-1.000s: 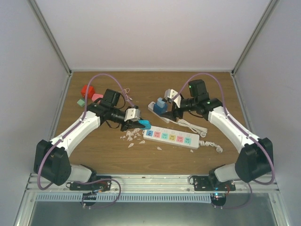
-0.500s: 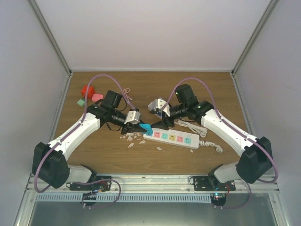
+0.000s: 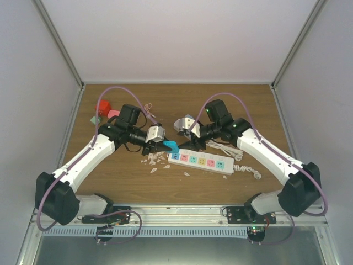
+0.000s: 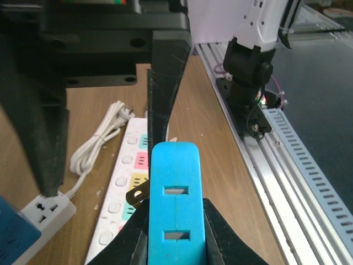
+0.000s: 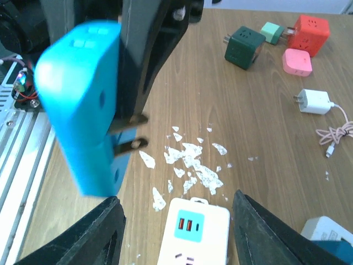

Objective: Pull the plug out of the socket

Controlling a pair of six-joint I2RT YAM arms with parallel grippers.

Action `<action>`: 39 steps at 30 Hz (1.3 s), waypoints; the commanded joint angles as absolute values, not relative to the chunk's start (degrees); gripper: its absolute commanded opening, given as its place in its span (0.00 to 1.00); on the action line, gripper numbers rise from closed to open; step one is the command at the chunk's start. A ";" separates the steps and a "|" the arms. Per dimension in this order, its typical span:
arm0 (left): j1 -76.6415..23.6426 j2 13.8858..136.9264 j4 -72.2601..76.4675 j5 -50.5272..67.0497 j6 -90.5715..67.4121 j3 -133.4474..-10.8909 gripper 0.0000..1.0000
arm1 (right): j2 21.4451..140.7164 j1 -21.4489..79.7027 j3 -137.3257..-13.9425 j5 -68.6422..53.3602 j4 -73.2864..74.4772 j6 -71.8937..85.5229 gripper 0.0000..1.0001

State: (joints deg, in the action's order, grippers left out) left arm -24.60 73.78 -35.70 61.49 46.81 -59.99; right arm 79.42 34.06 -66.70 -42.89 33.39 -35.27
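- Brown wood table [image 3: 110, 182] inside a white-walled cell, arm bases at the near edge.
- The blue plug [image 3: 171, 146] sits in the left gripper [image 4: 175, 212], jaws clamped on its two flat sides.
- The plug hangs high over the left end of the white strip [image 3: 201, 160].
- Its prongs [image 5: 129, 132] are bare and in no slot, so it looks to be out of the socket.
- The plug's long axis runs along the left fingers, and the prongs stick out sideways toward the strip.
- The right gripper [image 5: 175, 200] has its jaws wide and holds nothing. It sits just far and right of the plug, over the strip's left end.
- The left arm has the plug. Likely next step is to hand it to the right gripper.
- One right finger stands close behind the plug in the left wrist view, so there is a risk of a knock.
- A white socket block [image 4: 47, 207] sits just beside the strip, under the right gripper.
- The cord [image 3: 225, 147] is coiled far-right of the strip.
- White crumbs [image 3: 154, 160] lie near the plug.
- A red cube [image 3: 102, 106] and other small cubes are far left, well apart.
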 commanded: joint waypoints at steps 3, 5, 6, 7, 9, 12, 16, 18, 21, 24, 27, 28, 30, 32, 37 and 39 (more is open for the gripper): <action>-23.56 71.08 -25.89 60.19 40.16 -60.16 0.07 | 76.33 34.08 -64.95 -44.90 36.27 -36.55 0.55; -23.55 71.35 -25.52 60.74 39.63 -60.37 0.07 | 76.36 34.61 -65.10 -46.18 35.08 -35.14 0.55; -23.63 71.46 -25.44 60.81 39.43 -60.46 0.07 | 76.61 34.91 -65.31 -46.51 34.42 -34.55 0.55; -23.64 71.58 -25.40 60.82 39.34 -60.41 0.07 | 76.86 35.24 -65.72 -46.74 33.99 -33.97 0.55; -23.74 71.50 -25.27 60.42 39.33 -60.17 0.07 | 77.36 35.57 -66.78 -47.67 33.03 -32.73 0.53; -24.00 71.29 -24.93 59.36 39.42 -59.79 0.07 | 78.42 35.68 -68.39 -49.36 32.57 -31.76 0.51; -24.32 71.02 -23.81 57.67 38.29 -59.27 0.08 | 79.67 36.02 -69.83 -51.73 32.76 -31.47 0.43; -24.41 71.09 -23.25 56.45 37.77 -59.24 0.08 | 80.16 36.23 -70.16 -52.15 32.98 -31.46 0.41; -24.61 71.61 -23.22 55.43 37.61 -59.23 0.08 | 80.65 36.38 -70.55 -52.54 32.98 -31.31 0.35; -24.61 72.16 -24.25 55.70 37.94 -59.51 0.12 | 80.91 36.39 -70.84 -52.15 33.02 -31.12 0.18; -24.50 72.39 -25.89 55.02 38.58 -60.15 0.22 | 80.65 36.34 -70.57 -51.54 33.21 -30.84 0.04; -24.26 72.42 -26.32 54.70 38.77 -60.27 0.25 | 80.55 36.30 -70.39 -51.33 33.16 -30.62 0.01; -23.76 72.36 -27.68 53.97 39.48 -60.40 0.32 | 80.21 36.09 -69.81 -51.30 33.00 -30.38 0.01; -23.06 72.14 -28.94 53.40 40.45 -60.38 0.35 | 79.82 35.83 -69.42 -51.26 33.04 -30.18 0.01; -21.14 71.38 -30.27 54.25 41.20 -59.77 0.34 | 79.11 35.60 -68.86 -50.20 33.19 -30.21 0.01; -20.46 71.32 -30.40 55.43 41.30 -59.85 0.24 | 79.20 35.51 -68.82 -50.28 33.78 -30.63 0.01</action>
